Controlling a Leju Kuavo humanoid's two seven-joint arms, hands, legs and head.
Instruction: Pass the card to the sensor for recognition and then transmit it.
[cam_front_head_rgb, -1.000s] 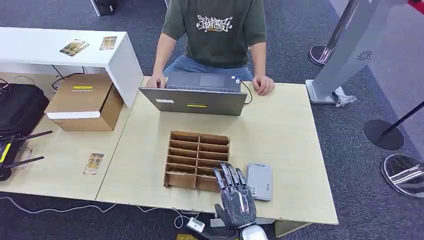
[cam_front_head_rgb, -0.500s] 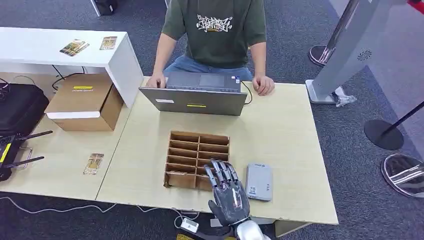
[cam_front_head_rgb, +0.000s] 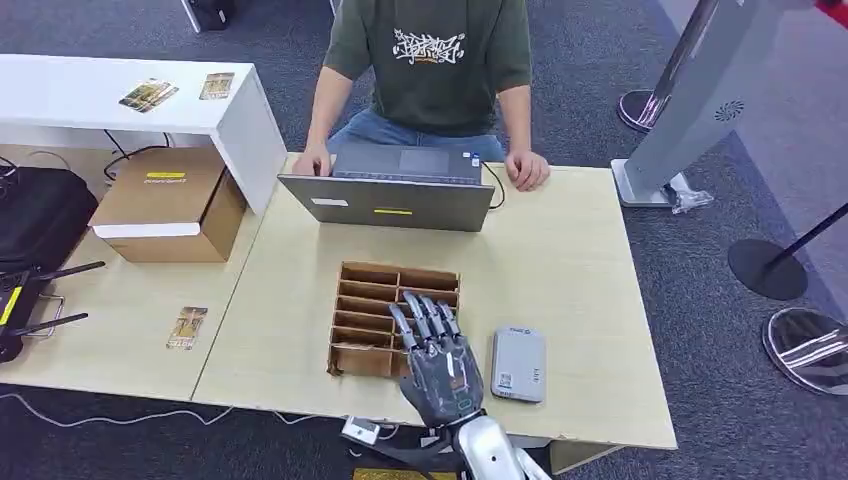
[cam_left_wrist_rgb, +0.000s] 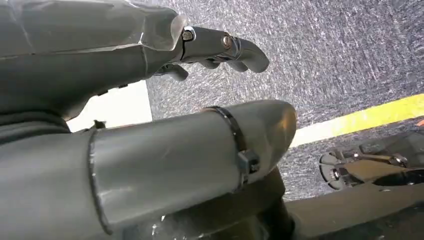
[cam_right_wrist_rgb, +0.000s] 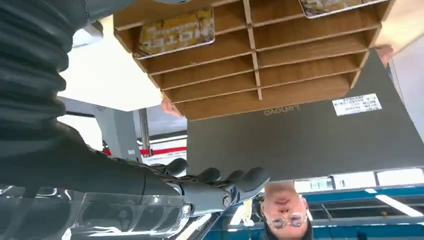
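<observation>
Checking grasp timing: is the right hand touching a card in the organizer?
Apart. The right wrist view shows the right hand empty, clear of the card in the organizer.

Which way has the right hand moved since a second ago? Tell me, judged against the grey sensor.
Yes. The right hand has slid left, away from the grey sensor, and now lies over the wooden organizer.

Matt pale wood-grain tabletop (cam_front_head_rgb: 560, 260); brown cardboard-looking organizer (cam_front_head_rgb: 372, 300); smooth grey, probably plastic sensor (cam_front_head_rgb: 518, 364); glossy dark metallic right hand (cam_front_head_rgb: 437, 362); rough carpet (cam_front_head_rgb: 640, 60).
</observation>
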